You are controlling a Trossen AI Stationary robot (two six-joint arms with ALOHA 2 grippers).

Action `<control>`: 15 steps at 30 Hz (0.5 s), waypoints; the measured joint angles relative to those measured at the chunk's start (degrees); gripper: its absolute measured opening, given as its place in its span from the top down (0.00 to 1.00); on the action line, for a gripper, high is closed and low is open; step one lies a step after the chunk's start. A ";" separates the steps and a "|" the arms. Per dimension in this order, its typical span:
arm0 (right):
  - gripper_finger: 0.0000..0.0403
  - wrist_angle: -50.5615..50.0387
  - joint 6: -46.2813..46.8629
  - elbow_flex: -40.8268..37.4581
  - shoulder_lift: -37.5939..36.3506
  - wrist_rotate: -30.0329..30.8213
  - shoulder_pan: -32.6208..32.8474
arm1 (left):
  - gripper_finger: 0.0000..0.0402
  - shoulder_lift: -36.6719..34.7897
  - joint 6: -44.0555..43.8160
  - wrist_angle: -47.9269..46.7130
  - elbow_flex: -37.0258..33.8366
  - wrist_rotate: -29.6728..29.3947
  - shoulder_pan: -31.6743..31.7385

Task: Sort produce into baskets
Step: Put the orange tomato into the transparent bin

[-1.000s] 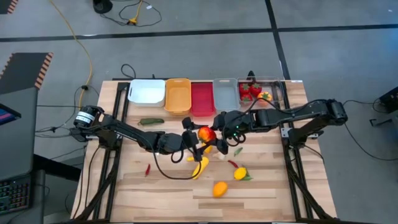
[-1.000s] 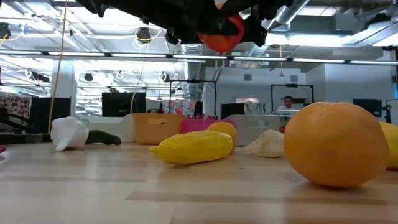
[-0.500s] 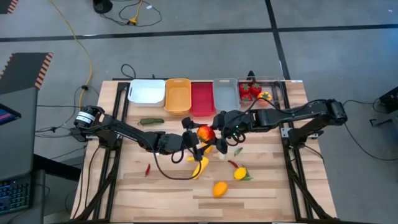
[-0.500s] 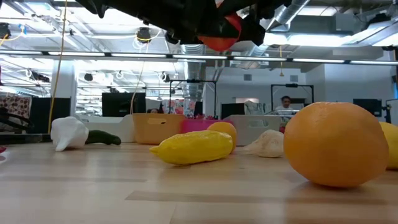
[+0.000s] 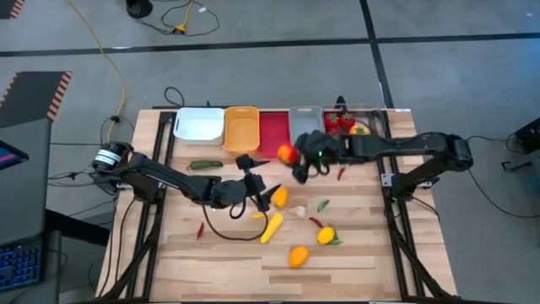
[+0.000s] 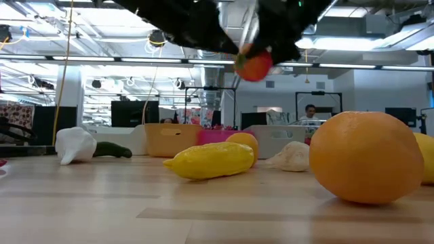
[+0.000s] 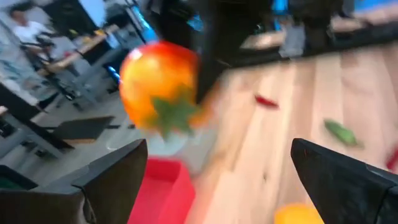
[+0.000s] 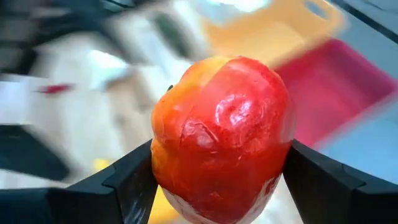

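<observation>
My right gripper (image 5: 292, 155) is shut on a red-orange tomato (image 8: 221, 137) with a green stalk (image 7: 169, 115), in the air by the near ends of the red basket (image 5: 273, 133) and the grey basket (image 5: 305, 125). Beside these at the far edge stand the white basket (image 5: 199, 124), the orange basket (image 5: 241, 128) and the clear basket (image 5: 361, 123) holding red produce. My left gripper (image 5: 259, 188) hangs open over the table's middle, nothing between its fingers (image 7: 112, 180). Loose produce lies on the table: a yellow corn (image 5: 271, 226), an orange fruit (image 5: 298, 256), a lemon (image 5: 326, 236) and a green piece (image 5: 205, 165). My right gripper pinches the tomato's two opposite sides (image 8: 163, 155) between its two fingers (image 8: 314, 180). The fingers come slanting down from the table's right side. The tomato is lifted clear of the table (image 6: 253, 66).
Red chillies (image 5: 341, 174) (image 5: 200, 230) (image 5: 315, 222), a garlic (image 5: 298, 211), a small green piece (image 5: 323, 204) and an orange piece (image 5: 279, 197) lie around the middle. In the low view a large orange fruit (image 6: 366, 157) sits close at the near edge. Cables run along the table's sides.
My right gripper has carried the tomato from the table's middle, next to my left gripper, toward the far edge and the red and grey baskets, turning as it went. The tomato stays lifted. My left gripper stays over the middle, now apart from the tomato.
</observation>
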 joint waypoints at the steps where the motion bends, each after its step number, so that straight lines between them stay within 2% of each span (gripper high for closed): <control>1: 0.19 -1.52 0.00 0.00 -0.21 0.17 -1.75 | 0.04 -0.51 -0.25 -1.83 0.00 1.03 0.03; 8: 0.19 -9.97 -1.30 0.00 -1.19 2.91 -16.69 | 0.04 -3.04 -0.67 -10.77 0.00 9.37 1.08; 15: 0.16 -15.98 -1.70 -0.06 -0.76 2.93 -30.54 | 0.04 -3.04 0.64 -14.69 0.00 9.45 2.33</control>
